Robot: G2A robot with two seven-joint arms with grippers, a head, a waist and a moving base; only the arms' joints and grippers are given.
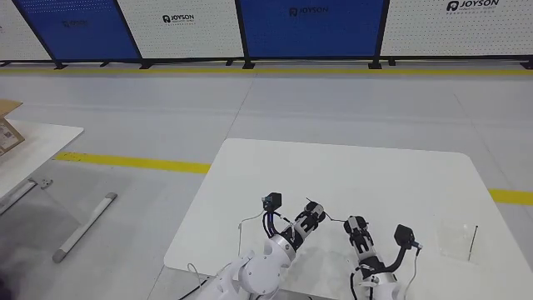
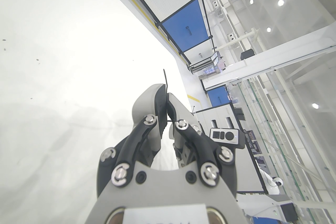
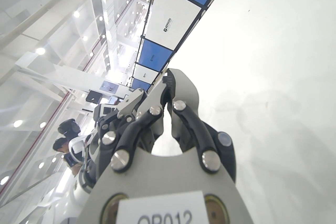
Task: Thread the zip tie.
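Note:
A thin black zip tie spans the short gap between my two grippers, low over the white table near its middle. My left gripper is shut on one end of it. In the left wrist view the fingers pinch the zip tie, whose tip pokes out past them. My right gripper is shut close beside it, with a small black bit at its fingertips; how much of the tie it holds is hidden. The left gripper lies just beyond my right gripper.
A clear plastic holder stands near the table's right edge with a black tie upright beside it. Another white table stands far to the left across the floor.

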